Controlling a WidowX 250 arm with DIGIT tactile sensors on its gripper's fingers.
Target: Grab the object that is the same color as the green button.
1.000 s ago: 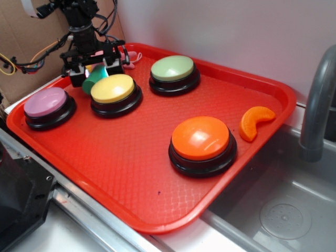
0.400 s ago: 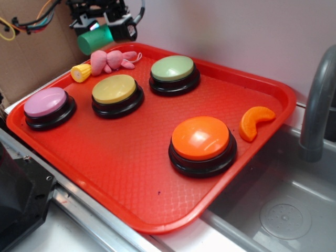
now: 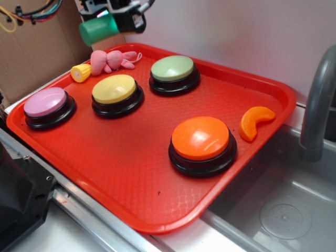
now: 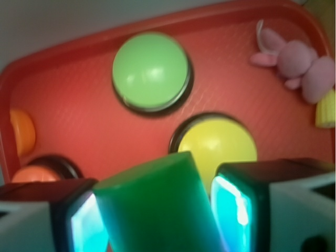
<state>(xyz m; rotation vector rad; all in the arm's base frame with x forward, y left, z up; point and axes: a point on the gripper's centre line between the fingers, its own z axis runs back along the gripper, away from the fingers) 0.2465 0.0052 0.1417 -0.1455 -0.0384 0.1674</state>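
- Plainly, the gripper (image 3: 107,21) is up near the top of the exterior view, above the far left corner of the red tray (image 3: 131,173), with its fingers (image 4: 236,210) pinching the green cylinder (image 3: 97,30) between them.
- In the wrist view the cylinder (image 4: 157,207) fills the gap between the two pads, one pad against each of its sides — its flat end points out past the fingertips, toward the tray.
- Beyond the fingertips in the wrist view lie the yellow button (image 4: 215,144) and, further out, the green button (image 4: 150,71); both rest on the tray, well apart from the held cylinder.
- Below the fingers in the exterior view, the pink plush toy (image 3: 110,59) and the yellow corn piece (image 3: 81,72) lie side by side at the tray's far edge.
- Further from the fingers sit the purple button (image 3: 46,103), the orange button (image 3: 200,139) and an orange slice (image 3: 254,122) by the tray's right rim.
- A grey faucet (image 3: 317,105) and sink basin (image 3: 283,210) lie off the tray's right side, farthest from the fingers.
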